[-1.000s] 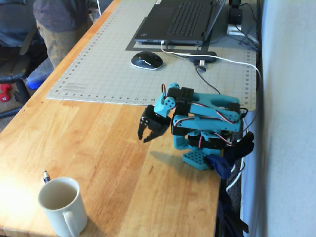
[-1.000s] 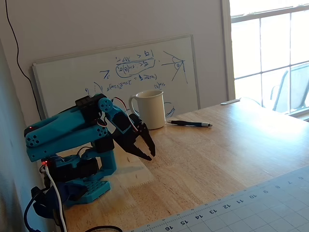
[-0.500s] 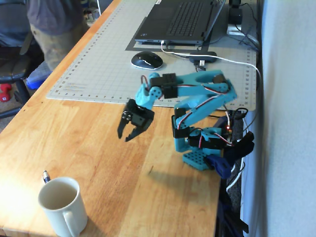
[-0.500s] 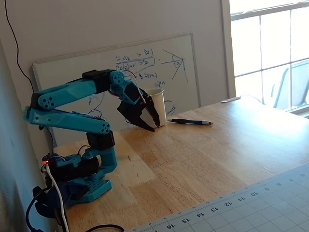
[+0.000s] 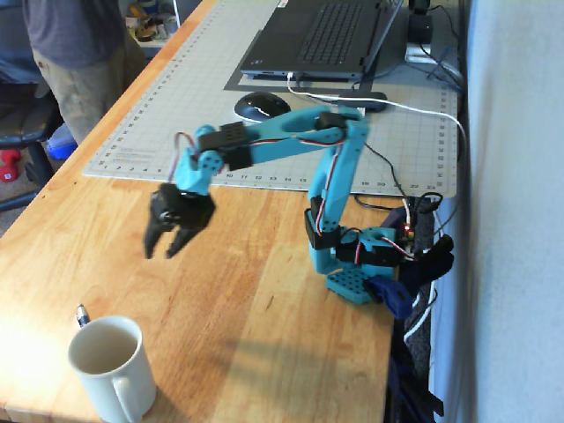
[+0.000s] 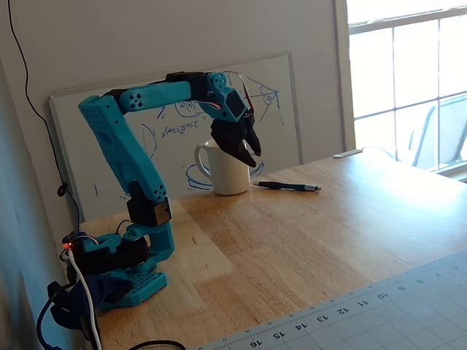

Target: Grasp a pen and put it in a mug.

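Right now your teal arm (image 5: 291, 141) is stretched out over the wooden tabletop (image 5: 220, 291), its base (image 6: 120, 273) planted near the table's edge; the black gripper (image 5: 163, 251) hangs in the air with its fingers pointing down, clear of the wood; you can see the fingers slightly spread with a small gap between the tips, and nothing is held between them.

In a fixed view from the side, the gripper (image 6: 250, 155) overlaps the upper part of the cream-white mug (image 6: 222, 171), though the other fixed view shows you it is well apart from the mug (image 5: 107, 366), which stands upright near the table's near edge with its handle toward the camera.

Your pen (image 6: 286, 187) lies flat on the wood just beside the mug, its silvery tip pointing away from the mug; from the other camera you see only the pen's end (image 5: 81, 315) poking out behind the mug's rim.

Behind the mug a whiteboard (image 6: 175, 124) with blue scribbles leans on the wall; further along the table you have a grey cutting mat (image 5: 203, 106), a black computer mouse (image 5: 262, 107) and a laptop (image 5: 322, 35); a person (image 5: 75, 44) stands at the table's far corner.
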You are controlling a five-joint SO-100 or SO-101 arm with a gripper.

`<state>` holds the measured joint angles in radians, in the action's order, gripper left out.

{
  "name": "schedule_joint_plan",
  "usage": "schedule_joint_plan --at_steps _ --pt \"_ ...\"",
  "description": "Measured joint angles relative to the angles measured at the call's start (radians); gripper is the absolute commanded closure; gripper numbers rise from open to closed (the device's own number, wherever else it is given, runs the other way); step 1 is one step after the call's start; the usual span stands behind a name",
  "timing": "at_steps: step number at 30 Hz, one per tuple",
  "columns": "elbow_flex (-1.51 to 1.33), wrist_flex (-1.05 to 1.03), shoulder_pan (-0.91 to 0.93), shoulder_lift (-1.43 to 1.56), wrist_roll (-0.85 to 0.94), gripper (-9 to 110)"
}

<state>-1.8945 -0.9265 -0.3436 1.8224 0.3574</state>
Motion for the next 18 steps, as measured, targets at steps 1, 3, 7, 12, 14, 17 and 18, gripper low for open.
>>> schedule_joint_plan --at_steps 1,3,7,12,14,17,18 --pt "0.060 0.000 0.000 -0.046 0.000 90" --pt "0.173 0.000 0.009 -0.126 0.000 90" --pt "0.330 0.000 0.037 -0.218 0.012 89" --pt "0.364 0.000 0.083 -0.267 0.015 89" --pt "0.364 0.000 0.101 -0.298 0.018 87" --pt "0.377 0.000 0.115 -0.345 0.018 82" --pt "0.382 0.000 0.118 -0.360 0.018 80"
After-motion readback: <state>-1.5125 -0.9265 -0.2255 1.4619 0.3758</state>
